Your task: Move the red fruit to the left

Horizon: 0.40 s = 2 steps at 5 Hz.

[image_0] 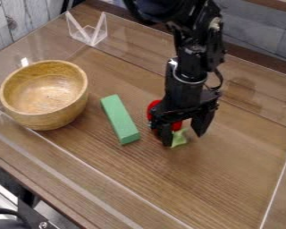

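The black pincer [181, 128] is pointing down over the right-hand part of the view, its fingertips reaching low around the red fruit [159, 111]. The fingers are standing apart, one on each side of the fruit's lower part; whether they are pressing on it I cannot tell, as the dark parts are covering much of it. The fruit is showing bright red at the pincer's left edge in the view, with its light green leaf [179, 139] pointing toward the bottom of the view, between the fingertips.

Just beside the pincer, on the left in the view, a green rectangular block [121, 120] is lying flat, its long side slanting from upper left to lower right. Farther left, well apart from the pincer, a round wooden bowl [44, 94] is sitting upright with its opening facing up. Toward the top of the view, left of the arm [188, 20], a white wire-like object [88, 30] is standing, too small to name surely. All of these are resting on the brown wooden tabletop [229, 179]. At the lower left corner, dark cables [17, 213] are running beside the tabletop's edge.
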Tool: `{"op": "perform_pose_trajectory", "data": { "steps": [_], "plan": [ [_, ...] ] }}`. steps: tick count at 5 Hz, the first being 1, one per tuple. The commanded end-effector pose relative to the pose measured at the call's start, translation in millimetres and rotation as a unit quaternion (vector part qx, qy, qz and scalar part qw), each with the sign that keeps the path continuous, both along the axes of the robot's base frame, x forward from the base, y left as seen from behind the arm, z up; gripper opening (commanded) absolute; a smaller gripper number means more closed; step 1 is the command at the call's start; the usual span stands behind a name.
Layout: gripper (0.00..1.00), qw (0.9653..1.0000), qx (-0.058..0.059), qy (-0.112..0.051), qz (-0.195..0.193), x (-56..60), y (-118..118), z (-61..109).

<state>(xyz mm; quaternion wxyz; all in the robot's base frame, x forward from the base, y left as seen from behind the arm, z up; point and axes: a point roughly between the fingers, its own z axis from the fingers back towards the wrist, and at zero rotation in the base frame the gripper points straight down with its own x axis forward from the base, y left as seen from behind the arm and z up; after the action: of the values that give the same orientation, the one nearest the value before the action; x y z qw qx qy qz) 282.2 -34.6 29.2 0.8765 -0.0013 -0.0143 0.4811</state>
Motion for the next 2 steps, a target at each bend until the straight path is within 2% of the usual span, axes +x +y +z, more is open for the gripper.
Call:
{"op": "perform_pose_trajectory", "data": {
  "steps": [1, 2],
  "plan": [
    [1.00, 0.9998, 0.001, -0.017, 0.009, 14.7, 0.3, 13.2],
    [1.00, 0.9999, 0.003, -0.014, -0.001, 14.8, 2.6, 1.9]
  ]
}}
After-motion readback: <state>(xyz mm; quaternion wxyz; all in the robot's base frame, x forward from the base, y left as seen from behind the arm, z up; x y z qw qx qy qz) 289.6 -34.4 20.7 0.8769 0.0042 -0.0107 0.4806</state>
